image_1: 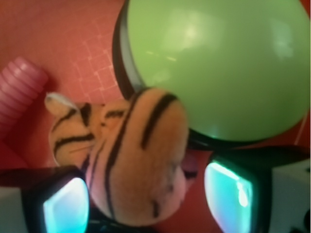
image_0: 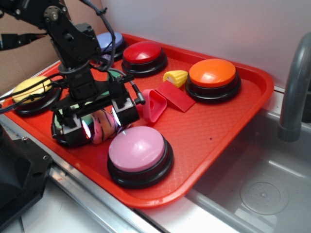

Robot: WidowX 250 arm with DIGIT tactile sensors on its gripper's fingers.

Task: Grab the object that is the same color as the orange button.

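We see the gripper [image_0: 99,121] fully open, fingers [image_1: 65,206] flanking the plush tiger [image_1: 136,155], beside the green button [image_1: 218,63].

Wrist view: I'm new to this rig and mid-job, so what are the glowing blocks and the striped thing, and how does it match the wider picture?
The machine is a small black robot arm ending in a two-finger gripper. The wider picture comes from a camera beside the red tray. The close picture comes from a camera on the arm's wrist, looking down past the fingers; those are the glowing blocks. The striped thing is a plush tiger sitting between them, next to a green button. The fingers flank the tiger, but they do not squeeze it yet. Also on the tray: an orange button, red, pink, yellow and bluish buttons, a toy corn and some pink and red plastic pieces.
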